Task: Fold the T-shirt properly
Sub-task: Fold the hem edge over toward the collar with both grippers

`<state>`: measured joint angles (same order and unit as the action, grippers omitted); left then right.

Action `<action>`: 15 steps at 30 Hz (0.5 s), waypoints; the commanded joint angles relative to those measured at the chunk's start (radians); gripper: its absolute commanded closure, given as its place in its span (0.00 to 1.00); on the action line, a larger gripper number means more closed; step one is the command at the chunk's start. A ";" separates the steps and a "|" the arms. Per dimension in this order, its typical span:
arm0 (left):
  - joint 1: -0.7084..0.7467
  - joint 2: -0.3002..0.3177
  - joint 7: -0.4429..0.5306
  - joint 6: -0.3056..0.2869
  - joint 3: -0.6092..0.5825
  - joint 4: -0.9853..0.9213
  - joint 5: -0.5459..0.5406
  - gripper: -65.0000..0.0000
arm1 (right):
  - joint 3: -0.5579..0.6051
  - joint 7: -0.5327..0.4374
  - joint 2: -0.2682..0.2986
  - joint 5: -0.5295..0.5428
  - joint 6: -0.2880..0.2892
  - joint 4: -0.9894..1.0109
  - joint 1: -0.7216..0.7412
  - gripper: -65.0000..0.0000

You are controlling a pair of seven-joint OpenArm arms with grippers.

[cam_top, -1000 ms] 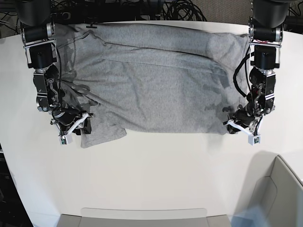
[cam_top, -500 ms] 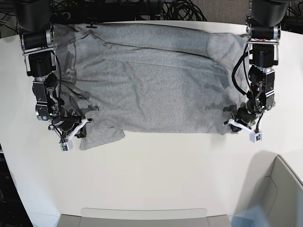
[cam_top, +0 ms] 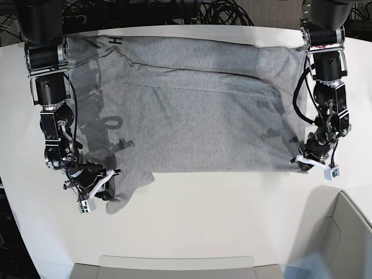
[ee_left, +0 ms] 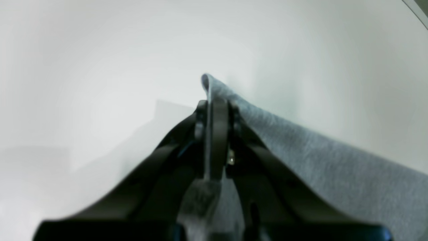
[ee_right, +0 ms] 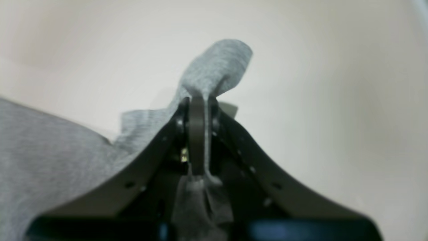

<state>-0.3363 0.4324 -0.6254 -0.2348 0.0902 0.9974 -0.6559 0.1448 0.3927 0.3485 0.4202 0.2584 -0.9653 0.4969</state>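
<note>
**One T-shirt, two grippers, both clamped on cloth**

Base view, left to right: right gripper [cam_top: 100, 187], one grey T-shirt [cam_top: 197, 104] spread across the white table [cam_top: 209, 221], left gripper [cam_top: 307, 161]. Wrist views alone show each pair of jaws closed tight on a near corner of the fabric.

White table [cam_top: 192, 215]; grey bin [cam_top: 343, 238] at corner (partly cropped); black cables [cam_top: 221, 11] behind.
</note>
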 commanded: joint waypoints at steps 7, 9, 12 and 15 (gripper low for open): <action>0.059 0.035 -0.046 -0.004 0.007 0.156 -0.008 1.00 | -0.063 0.091 0.037 0.009 -0.001 -0.214 -0.091 1.00; 0.084 0.042 -0.052 -0.004 0.007 0.189 -0.008 1.00 | -0.121 0.133 0.034 0.009 0.000 -0.269 -0.129 1.00; 0.124 0.047 -0.054 -0.004 0.007 0.237 -0.008 1.00 | -0.192 0.213 0.033 0.009 0.002 -0.357 -0.185 1.00; 0.168 0.061 -0.054 -0.004 0.007 0.288 -0.009 1.00 | -0.238 0.233 0.033 0.009 0.002 -0.446 -0.248 1.00</action>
<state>-0.1486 0.4679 -0.7033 -0.2317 0.0914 1.2621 -0.6579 -0.0872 0.6476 0.3733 0.4152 0.2573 -1.3918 0.2306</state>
